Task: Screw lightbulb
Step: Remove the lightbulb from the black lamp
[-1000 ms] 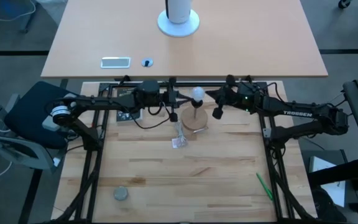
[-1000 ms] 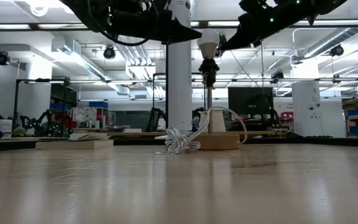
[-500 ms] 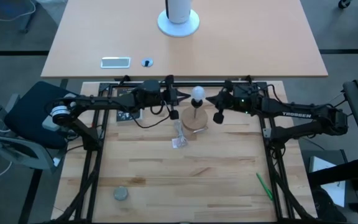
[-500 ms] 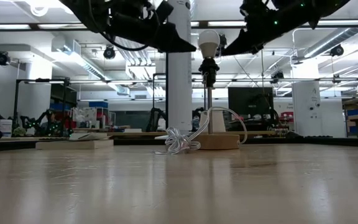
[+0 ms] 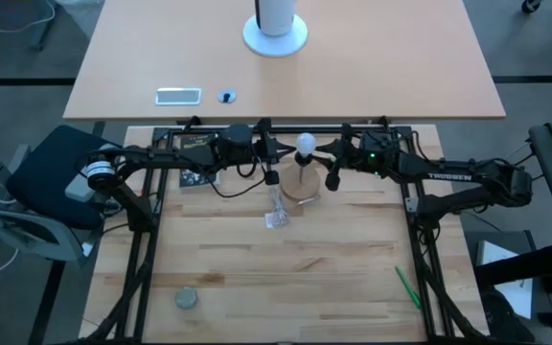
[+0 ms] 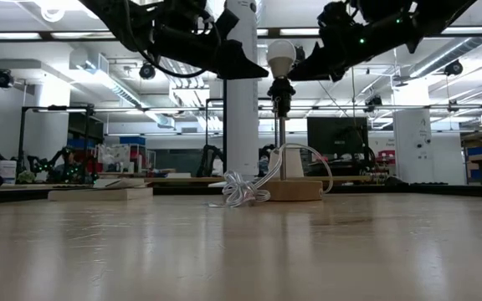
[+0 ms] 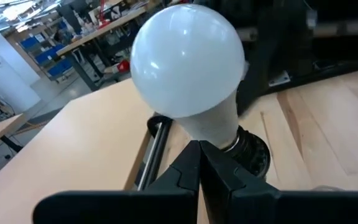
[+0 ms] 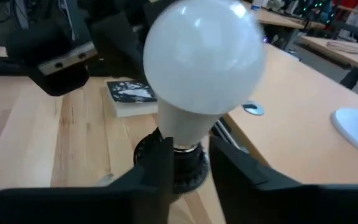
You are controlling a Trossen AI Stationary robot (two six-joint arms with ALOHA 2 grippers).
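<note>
Facing lightbulb (image 8: 204, 59), right end effector (image 8: 188, 155) parted

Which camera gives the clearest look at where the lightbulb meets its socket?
The right wrist view: the lightbulb fills it, its neck entering the black socket. The left wrist view is similar. High and low views show it tiny.

Beyond your plank surface (image 5: 286, 268) stands a second, paler desk (image 5: 372, 67), carrying a white round-based column (image 5: 275, 29). Looking level across, you see a workshop with a white pillar (image 6: 241, 125), ceiling strip lights (image 6: 23, 35), a dark monitor (image 6: 337, 138) and cluttered benches (image 6: 65, 167) behind.
</note>
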